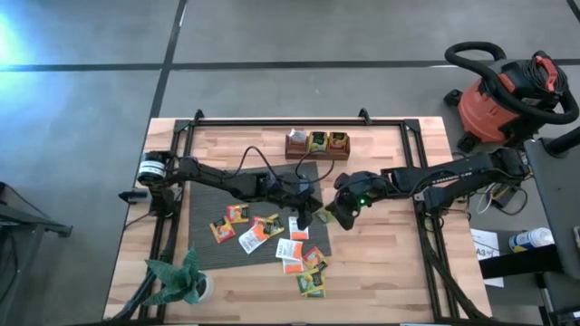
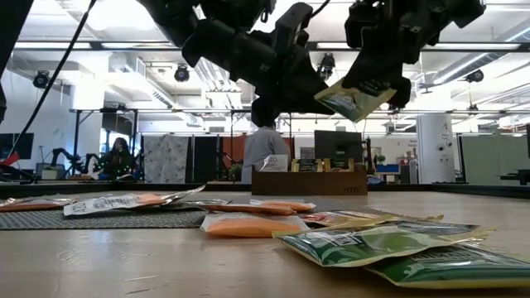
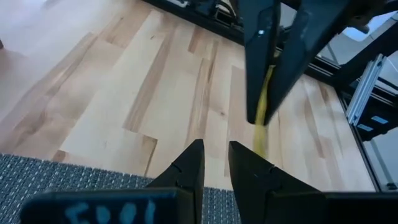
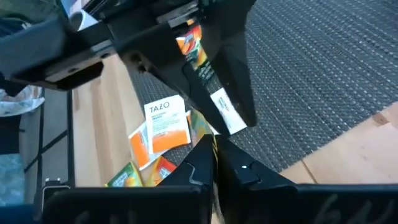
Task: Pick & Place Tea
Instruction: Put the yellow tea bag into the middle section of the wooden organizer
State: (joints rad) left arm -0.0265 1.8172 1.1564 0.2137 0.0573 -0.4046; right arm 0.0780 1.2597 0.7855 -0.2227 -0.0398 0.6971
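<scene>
Right gripper (image 2: 377, 83) raised above the tabletop (image 1: 381, 272) near its middle, fingers pressed together on the top edge of a yellow-green tea packet (image 2: 356, 99), which hangs tilted in the air. Left gripper (image 2: 310, 79) just beside it, fingers slightly parted, nothing between them. Other tea packets (image 1: 290, 249) lie scattered on the grey mat (image 1: 204, 249) and toward the tabletop's front edge. Wooden box (image 1: 317, 145) at the back edge.
</scene>
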